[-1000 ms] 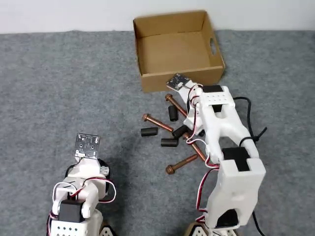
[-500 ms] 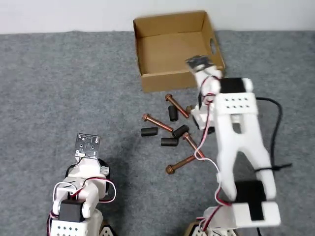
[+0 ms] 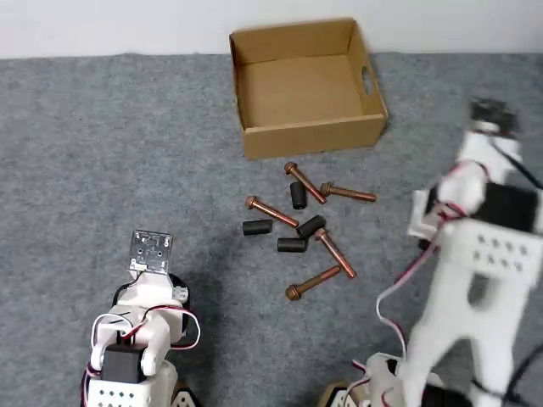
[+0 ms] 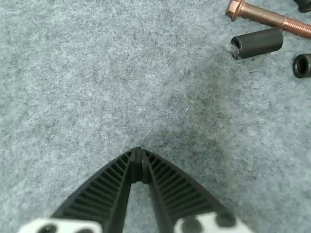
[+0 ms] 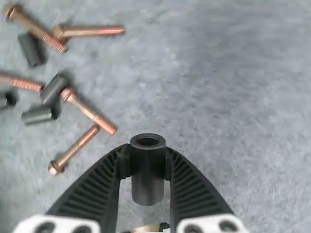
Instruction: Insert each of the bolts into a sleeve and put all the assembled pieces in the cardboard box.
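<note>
The right fingers (image 5: 104,179) squeezed a black sleeve (image 5: 147,182), its hole pointing out past their tips. The bolts (image 3: 335,253) lay flat between both arms. The left fingers (image 4: 163,187) were closed, empty.

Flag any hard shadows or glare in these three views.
High view: soft, even light; no glare on the copper-coloured metal bolts, a dim shadow patch on the grey carpet beside the left arm. Left wrist view: a soft dark patch ahead of the shut black left gripper. Right wrist view: faint sheen on the rim of the black cylindrical sleeve held in the right gripper; no hard shadows.
</note>
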Robot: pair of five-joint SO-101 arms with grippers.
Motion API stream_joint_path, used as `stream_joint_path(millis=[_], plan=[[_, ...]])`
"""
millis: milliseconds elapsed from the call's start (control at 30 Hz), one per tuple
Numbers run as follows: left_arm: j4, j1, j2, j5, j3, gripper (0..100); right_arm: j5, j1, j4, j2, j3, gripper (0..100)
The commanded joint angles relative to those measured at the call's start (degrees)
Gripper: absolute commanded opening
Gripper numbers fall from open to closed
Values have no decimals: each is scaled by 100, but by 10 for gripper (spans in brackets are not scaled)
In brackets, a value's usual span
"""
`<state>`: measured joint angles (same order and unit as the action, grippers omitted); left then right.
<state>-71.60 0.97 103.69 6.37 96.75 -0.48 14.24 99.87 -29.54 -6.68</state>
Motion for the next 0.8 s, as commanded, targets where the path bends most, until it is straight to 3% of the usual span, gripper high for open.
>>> stream_joint_path(millis=[0,367,467,667,767], plan=[[-26,-35,53,-35,-31,6,-290,391,145,-971,-334,8],[-26,18,53,-35,-31,7,-334,699,84,-4198,-3033,8],[35,18,53,-53,-31,8,-325,690,-338,-5042,-3429,8],[888,9,53,-18,-57,8,-352,690,-831,-5824,-4422,8],[1108,-35,53,0,-180,8,-774,681,-910,-5842,-4730,8]])
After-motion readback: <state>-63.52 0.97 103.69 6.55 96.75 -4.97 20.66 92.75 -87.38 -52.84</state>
